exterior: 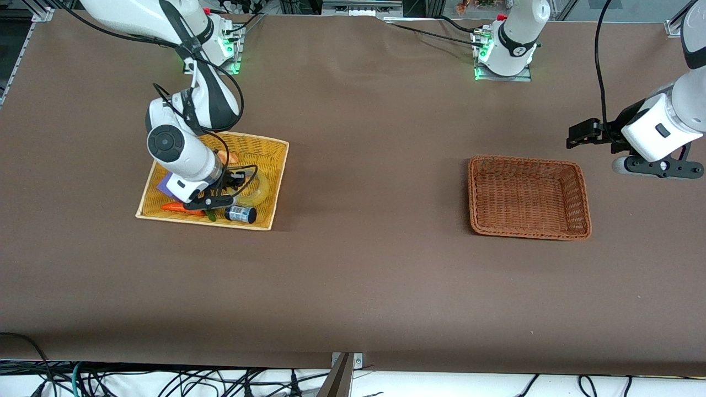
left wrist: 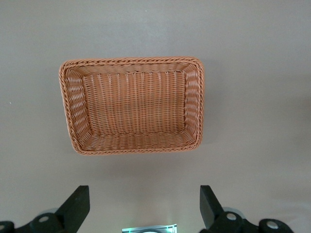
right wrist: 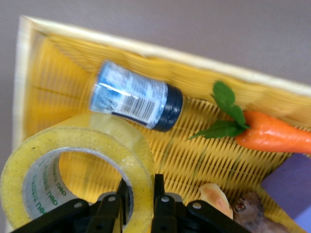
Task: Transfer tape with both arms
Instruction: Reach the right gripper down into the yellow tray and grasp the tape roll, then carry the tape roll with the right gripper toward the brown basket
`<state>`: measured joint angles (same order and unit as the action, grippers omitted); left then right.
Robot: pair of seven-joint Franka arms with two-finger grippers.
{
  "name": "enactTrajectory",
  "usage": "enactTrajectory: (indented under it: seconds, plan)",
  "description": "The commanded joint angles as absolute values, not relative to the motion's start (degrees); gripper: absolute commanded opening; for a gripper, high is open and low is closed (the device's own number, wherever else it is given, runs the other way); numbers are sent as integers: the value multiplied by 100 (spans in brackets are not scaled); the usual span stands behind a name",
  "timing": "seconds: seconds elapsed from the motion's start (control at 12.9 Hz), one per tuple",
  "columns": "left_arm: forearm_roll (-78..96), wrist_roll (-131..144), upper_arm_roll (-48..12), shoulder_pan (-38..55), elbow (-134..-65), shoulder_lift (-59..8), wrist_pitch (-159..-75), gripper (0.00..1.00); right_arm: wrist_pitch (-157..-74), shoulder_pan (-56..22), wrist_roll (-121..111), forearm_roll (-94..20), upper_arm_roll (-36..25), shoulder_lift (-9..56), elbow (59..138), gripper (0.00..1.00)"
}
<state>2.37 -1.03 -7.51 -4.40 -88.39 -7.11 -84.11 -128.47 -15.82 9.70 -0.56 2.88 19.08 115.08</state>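
The tape [right wrist: 73,165], a yellowish translucent ring, is above the yellow basket [exterior: 276,182] at the right arm's end of the table; it shows in the front view too [exterior: 258,186]. My right gripper [right wrist: 141,187] is shut on the tape's wall, one finger inside the hole and one outside. In the front view the right gripper [exterior: 234,182] is above the yellow basket. My left gripper [exterior: 576,135] is open and empty, up in the air beside the brown wicker basket [exterior: 579,193], toward the left arm's end. The left wrist view looks down on that basket [left wrist: 194,104].
In the yellow basket lie a black cylinder with a blue-white label [right wrist: 138,99], a toy carrot [right wrist: 277,133], a purple block [right wrist: 291,189] and a pale croissant-like piece [right wrist: 214,196]. The brown wicker basket holds nothing.
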Motion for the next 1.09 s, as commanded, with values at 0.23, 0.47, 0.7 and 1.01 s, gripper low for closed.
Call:
enactTrajectory:
  seconds: [0.23, 0.47, 0.7, 1.01]
  plan:
    - [343, -185, -747, -501, -8710, -948, -8402, 100, -11601, -1713, 2351, -35, 1352, 1933, 10073, 0]
    - [360, -185, -747, -519, -8710, -1002, -8402, 100, -11672, -2808, 3932, 26, 1371, 2643, 9380, 0]
    - [352, -185, -721, -536, -8710, -1116, -8420, 100, -11926, -3549, 5191, 402, 1362, 3539, 8537, 0]
    - [299, -158, -703, -536, -8710, -1274, -8411, 100, -12741, -4086, 6107, 825, 1336, 4437, 8095, 0]
